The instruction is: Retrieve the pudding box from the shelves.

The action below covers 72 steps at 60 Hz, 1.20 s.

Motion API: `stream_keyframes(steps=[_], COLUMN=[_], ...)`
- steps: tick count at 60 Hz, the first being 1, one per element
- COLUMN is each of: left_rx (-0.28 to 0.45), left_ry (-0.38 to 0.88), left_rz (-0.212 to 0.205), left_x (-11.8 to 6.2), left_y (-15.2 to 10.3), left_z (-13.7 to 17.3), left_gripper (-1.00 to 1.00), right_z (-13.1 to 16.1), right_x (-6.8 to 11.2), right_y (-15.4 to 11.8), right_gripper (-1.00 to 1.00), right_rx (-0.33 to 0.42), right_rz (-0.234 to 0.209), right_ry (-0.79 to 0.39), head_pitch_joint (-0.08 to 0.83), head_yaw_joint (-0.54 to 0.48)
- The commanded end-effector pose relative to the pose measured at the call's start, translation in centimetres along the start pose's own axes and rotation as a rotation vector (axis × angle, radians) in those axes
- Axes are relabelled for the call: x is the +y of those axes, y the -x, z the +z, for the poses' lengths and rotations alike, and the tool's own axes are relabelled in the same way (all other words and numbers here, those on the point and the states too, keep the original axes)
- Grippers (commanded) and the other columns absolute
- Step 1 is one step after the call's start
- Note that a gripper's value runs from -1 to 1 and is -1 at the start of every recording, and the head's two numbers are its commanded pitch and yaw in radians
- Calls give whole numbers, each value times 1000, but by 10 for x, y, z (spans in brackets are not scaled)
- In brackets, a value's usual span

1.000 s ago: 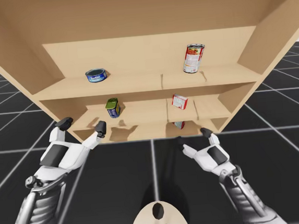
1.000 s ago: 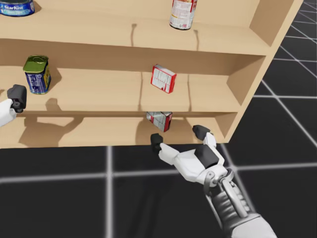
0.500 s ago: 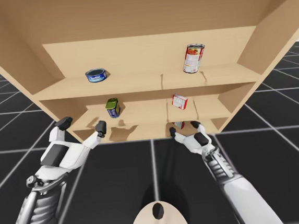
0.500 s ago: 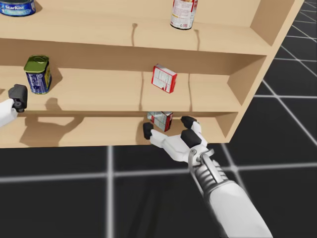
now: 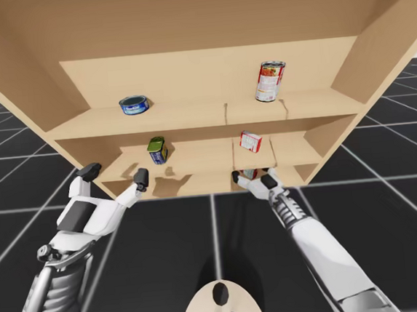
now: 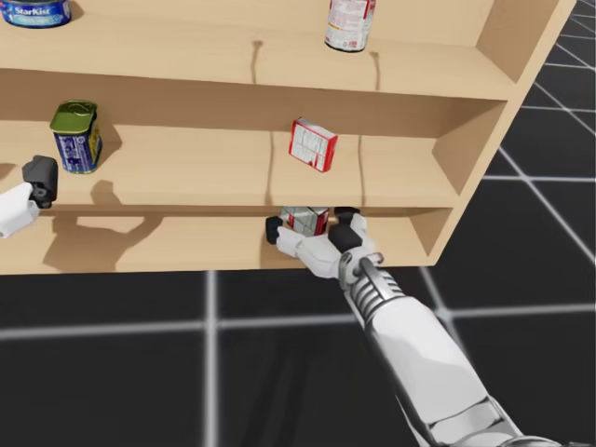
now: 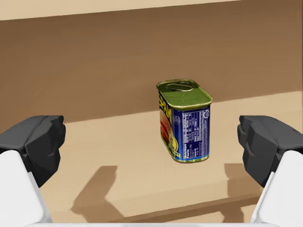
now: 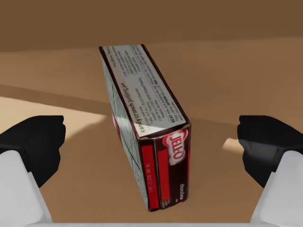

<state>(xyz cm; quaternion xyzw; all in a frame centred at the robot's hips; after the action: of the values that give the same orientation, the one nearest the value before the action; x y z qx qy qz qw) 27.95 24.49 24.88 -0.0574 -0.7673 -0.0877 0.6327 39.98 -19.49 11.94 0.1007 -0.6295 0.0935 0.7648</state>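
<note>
A dark brown and red pudding box stands on the bottom shelf, narrow end towards me. My right gripper is open around it, one black fingertip on each side and neither touching. In the head view the same box peeks out under the middle shelf's edge, between the right gripper's fingers. In the high view the box sits just past the right gripper. My left gripper hovers open in front of the middle shelf, facing a blue tin with a green top.
The middle shelf holds the blue tin at the left and a red and white box right of centre. On the top shelf stand a flat blue can and a tall red and white can. Slanted side walls close in the shelves.
My right arm has stretched forward to the bottom shelf, and its open fingers now flank the pudding box. The left arm has stayed put. My head has turned very slightly.
</note>
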Motion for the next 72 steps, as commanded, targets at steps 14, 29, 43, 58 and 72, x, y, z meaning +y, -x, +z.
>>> stream_keyframes(steps=[14,29,43,58,72], left_rx=[0,1,1,1,0], left_ry=[0,0,-2,-2,-1], left_rz=[0,2,3,3,1], left_x=[0,-1,-1,-1,-2], left_y=[0,0,0,0,0], left_z=[0,0,0,0,0], left_gripper=[-1000,-1000,-1000,-1000,-1000], right_z=[-14,-7,13,51,112], right_x=[24,22,22,21,22], right_y=[10,8,-11,-14,8], right_gripper=[1000,1000,1000,1000,1000], right_rx=[23,26,-65,-97,-70], right_rz=[-25,-35,-11,11,38], right_ry=[-57,-66,-61,-49,-52], head_pitch_joint=[587,585,584,580,577], head_yaw_joint=[-197,-199,-201,-206,-205])
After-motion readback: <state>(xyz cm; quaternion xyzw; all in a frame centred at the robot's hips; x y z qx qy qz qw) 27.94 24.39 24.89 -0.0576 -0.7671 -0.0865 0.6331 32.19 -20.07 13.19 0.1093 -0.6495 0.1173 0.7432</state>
